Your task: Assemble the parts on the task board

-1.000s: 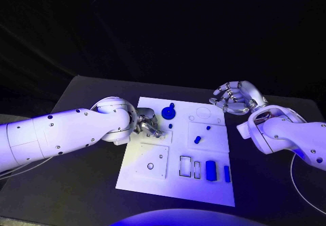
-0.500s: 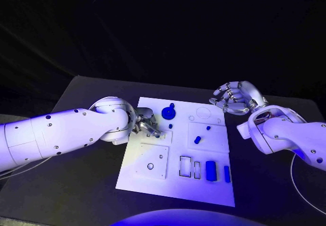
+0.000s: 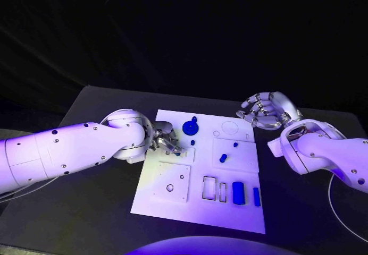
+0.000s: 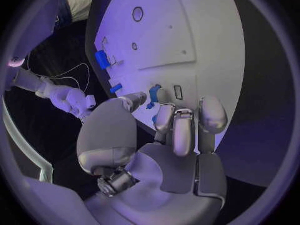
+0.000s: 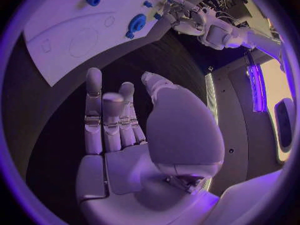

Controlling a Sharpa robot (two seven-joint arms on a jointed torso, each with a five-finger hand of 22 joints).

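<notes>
White task board [image 3: 165,186] lies mid-table; the left hand [image 3: 165,139] covers part of its left edge, fingers pinching a small blue part [image 4: 154,92] half hidden between them. Six more blue parts show: a round one [image 3: 190,127], two tiny ones [image 3: 192,142], a peg [image 3: 222,158], two bars [image 3: 239,193]. The right hand [image 3: 265,110] hovers off the far right corner, fingers apart, empty.

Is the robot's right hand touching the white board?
Apart. In the right wrist view, the right hand is open over dark table, a clear gap from the task board.
</notes>
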